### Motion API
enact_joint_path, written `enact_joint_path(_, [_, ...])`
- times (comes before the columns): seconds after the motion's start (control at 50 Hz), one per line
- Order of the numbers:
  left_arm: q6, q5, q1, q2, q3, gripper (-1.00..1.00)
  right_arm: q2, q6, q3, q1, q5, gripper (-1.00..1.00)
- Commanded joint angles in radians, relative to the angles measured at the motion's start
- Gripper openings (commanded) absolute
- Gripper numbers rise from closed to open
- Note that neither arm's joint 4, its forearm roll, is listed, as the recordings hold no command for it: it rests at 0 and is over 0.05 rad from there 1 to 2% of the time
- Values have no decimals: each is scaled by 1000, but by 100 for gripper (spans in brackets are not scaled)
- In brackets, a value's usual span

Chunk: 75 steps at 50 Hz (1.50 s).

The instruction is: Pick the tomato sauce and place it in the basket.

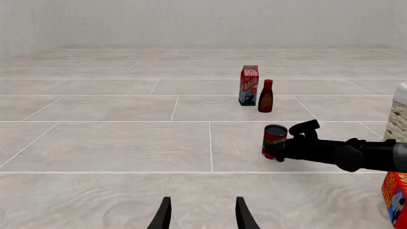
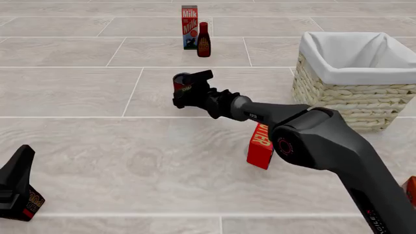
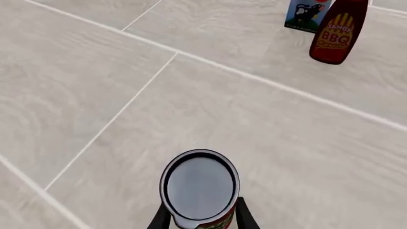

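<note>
Centrally in the front frame, the right gripper (image 2: 185, 90) clamps the small red-labelled tomato sauce can (image 2: 180, 82); the pale woven wicker basket (image 2: 338, 95) sits at the right; the left gripper (image 1: 201, 212) stands open.

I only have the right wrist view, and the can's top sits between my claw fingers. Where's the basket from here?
Observer: In the front view, the basket stands to the right of the tomato sauce, at a similar depth.
Operator: Anything along that path?
Observer: A red box stands under the right arm, nearer us than the can and the basket.
Operator: And the left claw?
Observer: The left claw is open and holds nothing, far off to the can's left.
</note>
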State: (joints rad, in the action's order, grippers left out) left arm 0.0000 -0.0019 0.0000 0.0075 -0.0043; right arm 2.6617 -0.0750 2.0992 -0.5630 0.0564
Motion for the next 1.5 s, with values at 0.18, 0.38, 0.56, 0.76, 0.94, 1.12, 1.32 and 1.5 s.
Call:
enact_joint_path(0.18, [0, 0, 0, 0, 0, 100, 16, -1, 17, 2, -2, 100])
enact_joint_path(0.38, [0, 0, 0, 0, 0, 100, -40, 4, -72, -7, 42, -100])
enact_joint_path(0.56, [0, 0, 0, 0, 0, 100, -139, 13, -197, -11, 96, -100])
enact_joint_path(0.76, [0, 0, 0, 0, 0, 100, -227, 21, -270, -13, 107, -100])
enact_joint_path(0.94, [0, 0, 0, 0, 0, 100, -308, 32, -340, -23, 121, -100])
enact_joint_path(1.12, [0, 0, 0, 0, 0, 100, -412, 48, -437, -34, 144, -100])
enact_joint_path(1.32, [0, 0, 0, 0, 0, 100, -557, 56, -559, -33, 162, -100])
enact_joint_path(1.5, [0, 0, 0, 0, 0, 100, -664, 68, -655, -27, 183, -100])
